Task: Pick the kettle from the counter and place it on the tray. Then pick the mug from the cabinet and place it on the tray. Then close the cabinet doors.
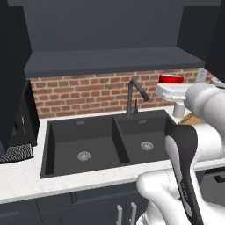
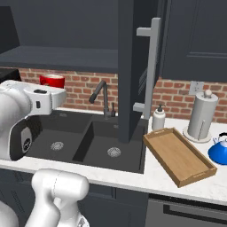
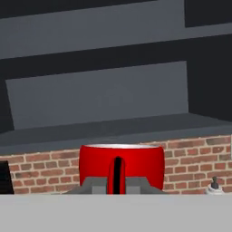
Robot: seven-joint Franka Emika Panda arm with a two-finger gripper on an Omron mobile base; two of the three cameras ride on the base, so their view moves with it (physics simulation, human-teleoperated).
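The red mug sits in my gripper, which is shut on it, in the air in front of the brick wall and just under the open cabinet. The mug is upright. The blue kettle stands on the white counter at the far right, beside the wooden tray, which holds nothing. A cabinet door with its silver bar handle stands swung open over the sink.
The black double sink and its faucet lie below the hand. A soap bottle and a paper-towel roll stand behind the tray. A dark appliance is at the counter's left end.
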